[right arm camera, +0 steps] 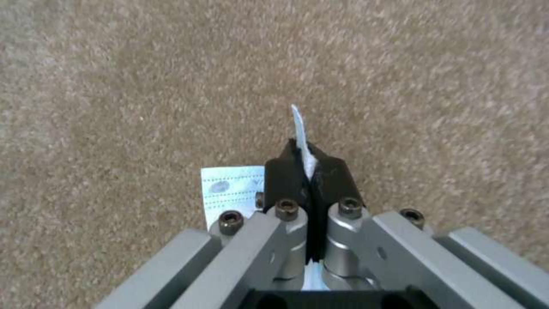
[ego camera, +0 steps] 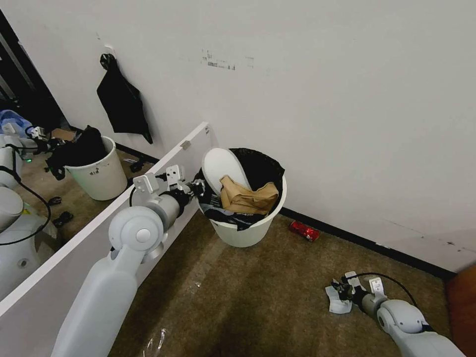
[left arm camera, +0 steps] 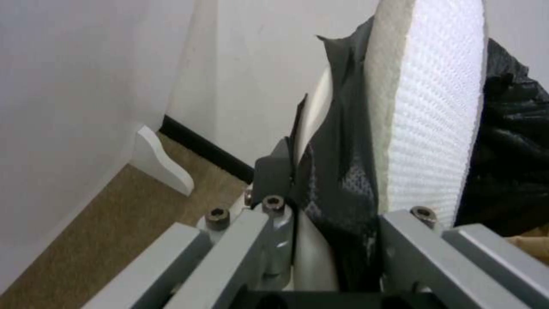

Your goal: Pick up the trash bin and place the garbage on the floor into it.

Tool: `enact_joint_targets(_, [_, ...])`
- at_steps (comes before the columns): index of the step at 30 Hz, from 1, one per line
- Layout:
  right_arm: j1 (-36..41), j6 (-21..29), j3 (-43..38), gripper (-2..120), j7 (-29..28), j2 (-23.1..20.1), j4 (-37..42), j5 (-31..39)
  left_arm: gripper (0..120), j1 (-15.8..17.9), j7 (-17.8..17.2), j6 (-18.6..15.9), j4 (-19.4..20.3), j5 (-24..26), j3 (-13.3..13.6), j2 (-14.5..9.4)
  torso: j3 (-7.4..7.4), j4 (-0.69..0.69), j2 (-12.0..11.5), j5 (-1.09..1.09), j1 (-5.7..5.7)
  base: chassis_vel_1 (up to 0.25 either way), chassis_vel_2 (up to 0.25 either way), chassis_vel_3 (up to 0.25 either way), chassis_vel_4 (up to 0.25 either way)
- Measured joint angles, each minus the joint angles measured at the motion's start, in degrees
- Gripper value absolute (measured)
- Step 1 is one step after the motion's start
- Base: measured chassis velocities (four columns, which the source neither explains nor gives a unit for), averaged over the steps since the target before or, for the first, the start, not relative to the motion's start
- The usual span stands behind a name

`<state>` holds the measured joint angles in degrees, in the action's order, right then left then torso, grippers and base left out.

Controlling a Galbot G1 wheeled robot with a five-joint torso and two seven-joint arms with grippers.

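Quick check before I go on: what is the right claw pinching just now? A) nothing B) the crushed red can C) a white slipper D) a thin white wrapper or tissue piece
D: the right claw is shut on a thin white scrap over the carpet; the red can lies by the wall.

Right end effector (right arm camera: 309, 165) pinching white tissue (right arm camera: 301, 128) (edge-on, upright) above beige carpet (right arm camera: 143, 86).
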<state>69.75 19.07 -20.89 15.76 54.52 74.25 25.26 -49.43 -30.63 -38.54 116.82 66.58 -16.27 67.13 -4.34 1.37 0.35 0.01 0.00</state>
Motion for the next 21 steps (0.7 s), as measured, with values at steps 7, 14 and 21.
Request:
enact_joint_targets(7, [3.3,-1.3,-3.6,0,0.3,-2.4,5.9,0.2,4,-0.4,-0.3,0.0,0.1,-0.1,0.5,0.3,0.0,0.0,0.0,0.0,0.0,0.0,0.0,0.0,0.0])
enact_joint_targets(14, [5.6,-2.5,-8.1,0,0.8,-4.7,12.1,1.0,4,-0.5,-1.8,-0.4,0.7,0.7,0.8,0.3,0.0,0.01,0.0,0.0,0.0,0.0,0.0,0.0,0.0])
enact_joint_targets(21, [6.0,-2.7,-13.8,0,0.1,-7.0,26.7,3.4,4,-0.9,-3.9,-1.0,1.7,3.3,0.8,0.1,0.01,0.0,0.0,-0.01,0.0,0.0,0.0,0.0,0.0])
